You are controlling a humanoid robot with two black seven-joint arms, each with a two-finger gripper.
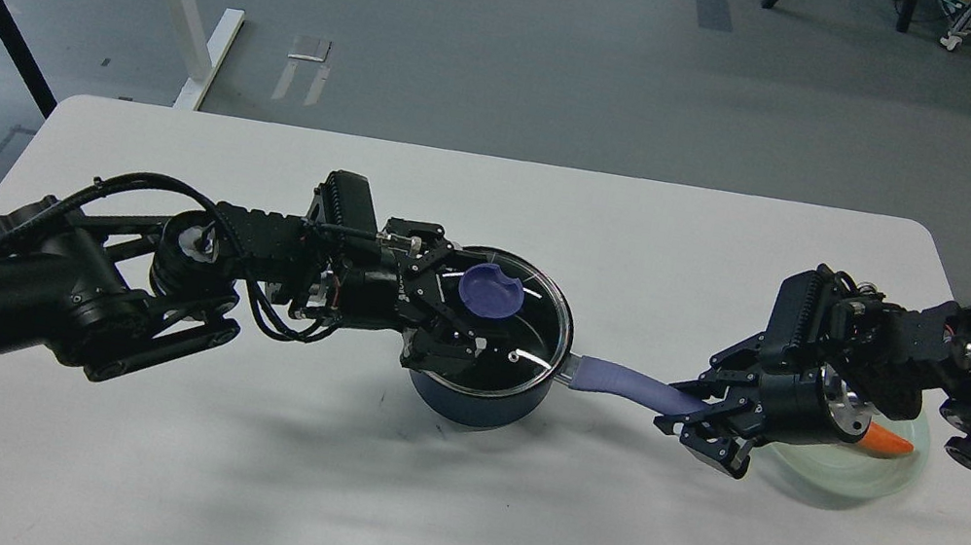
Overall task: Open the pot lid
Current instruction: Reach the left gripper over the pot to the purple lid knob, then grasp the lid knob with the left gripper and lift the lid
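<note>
Clear glass with a steel rim, the lid (506,317) sits flat on the pot (475,396), a dark blue saucepan near the middle of the white counter (424,519). The lid's lavender-blue knob (490,290) is the thing my next move turns on, and it lies between the fingers of my left claw (443,310). That claw reaches in from the left and hangs over the lid's left half with its fingers spread wide; one finger runs along the knob's far side, the other lies lower over the glass, and the knob is between them. Whether the upper finger touches the knob I cannot tell from this angle. The pot's long handle (629,384) runs left to right, pointing at my right arm, and my right claw (703,419) is at its end, fingers on either side of the tip; it looks closed on the handle, though the dark parts make the contact hard to read. The left arm is plainly the nearer one to the knob. I judge the lift calls for a move up, as the knob already sits between the fingers. Behind the right claw sits a pale green plate (846,476) with an orange piece (889,441) on it.
</note>
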